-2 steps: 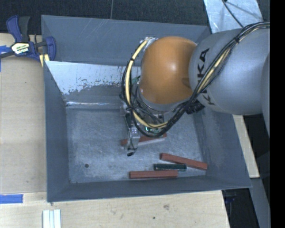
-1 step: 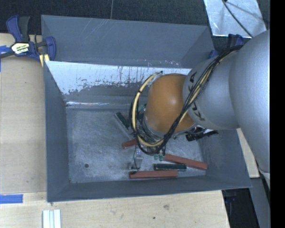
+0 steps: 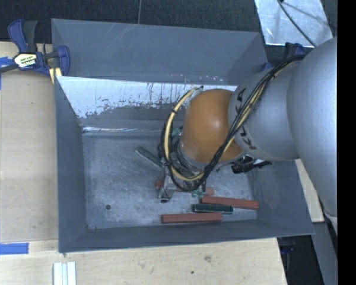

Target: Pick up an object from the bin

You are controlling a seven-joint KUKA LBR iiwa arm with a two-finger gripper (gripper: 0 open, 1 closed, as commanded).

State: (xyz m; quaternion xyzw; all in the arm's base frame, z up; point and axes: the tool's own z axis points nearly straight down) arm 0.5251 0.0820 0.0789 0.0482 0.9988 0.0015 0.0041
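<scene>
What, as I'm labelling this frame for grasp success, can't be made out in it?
Camera view:
- Part of the bin floor is hidden under the arm's orange cover and cables.
- Pincer: too small and dark to tell whether it holds anything.
- Grey-green strip: its right end is hidden behind the cables.
- Reddish bit beside the pincer: too small to identify.

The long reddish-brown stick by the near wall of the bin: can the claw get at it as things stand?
Probably yes. The claw is down close to the reddish-brown stick, which lies bare; the dark green pen lies apart. The bin wall beside it may crowd the grasp.
</scene>
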